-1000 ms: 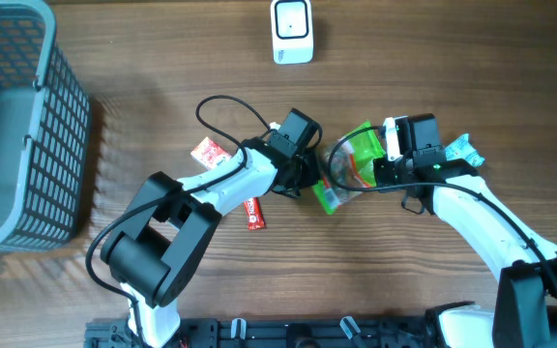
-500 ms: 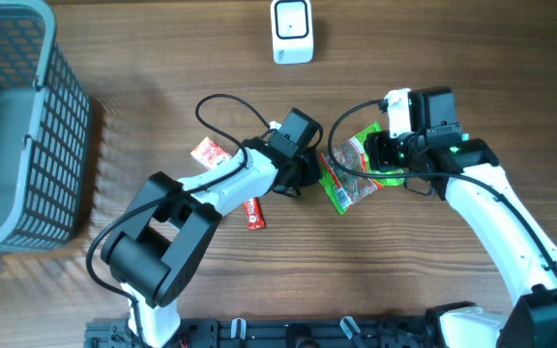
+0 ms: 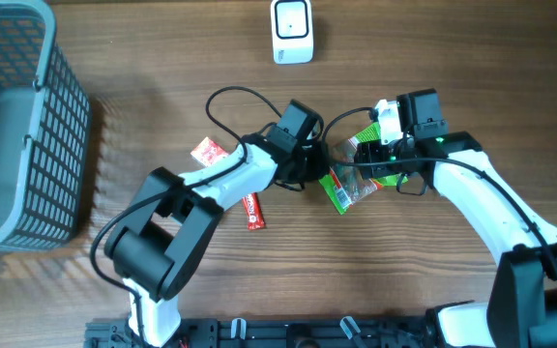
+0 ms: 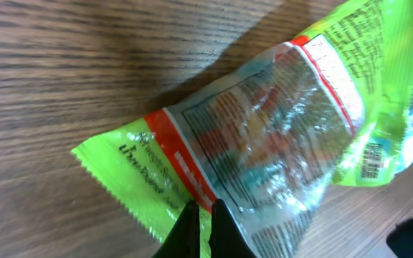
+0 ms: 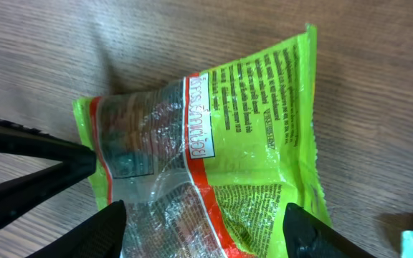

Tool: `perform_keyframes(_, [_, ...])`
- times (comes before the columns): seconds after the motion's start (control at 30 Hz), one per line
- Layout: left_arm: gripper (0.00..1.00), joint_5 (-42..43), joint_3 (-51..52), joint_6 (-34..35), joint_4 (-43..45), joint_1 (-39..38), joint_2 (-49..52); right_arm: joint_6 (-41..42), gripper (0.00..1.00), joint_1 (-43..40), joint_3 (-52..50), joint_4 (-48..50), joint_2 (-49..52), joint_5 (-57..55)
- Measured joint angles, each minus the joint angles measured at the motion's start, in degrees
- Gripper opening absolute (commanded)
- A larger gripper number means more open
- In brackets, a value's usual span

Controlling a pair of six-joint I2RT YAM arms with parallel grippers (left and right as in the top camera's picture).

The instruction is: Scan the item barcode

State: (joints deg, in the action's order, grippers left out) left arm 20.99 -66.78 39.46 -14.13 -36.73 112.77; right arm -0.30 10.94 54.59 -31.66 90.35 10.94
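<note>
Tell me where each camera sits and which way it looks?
Overhead: fixed above the table, facing straight down; both arms show, the left gripper and right gripper meeting at a green snack bag.
Left wrist: on the left arm, looking down along its own shut fingers, which are just above the bag.
Right wrist: on the right arm, looking down at the bag between its own spread fingers.
Shared: both wrist views show the same bag; the right one also catches the left gripper's dark fingers.
</note>
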Motion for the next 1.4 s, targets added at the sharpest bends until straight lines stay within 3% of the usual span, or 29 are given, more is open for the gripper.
perform_keyframes(0.17, [0.12, 1.05, -0.39, 0.26, 1.77, -0.57, 2.95, 0.0, 0.73, 0.0, 0.0, 0.85, 0.7, 0.0])
perform_keyframes(0.67, [0.12, 1.22, -0.55, 0.26, 1.55, -0.72, 3.1, 0.0, 0.75, 0.0, 0.0, 5.62, 6.62, -4.94])
perform_keyframes(1.0, [0.14, 1.22, -0.66, 0.26, 1.55, -0.72, 3.17, -1.81, 0.84, 0.0, 0.0, 5.6, 6.62, -4.96])
perform_keyframes(1.4, [0.16, 1.22, -0.7, 0.26, 1.55, -0.74, 3.17, -5.03, 0.88, 0.0, 0.22, 6.88, 6.62, -5.05])
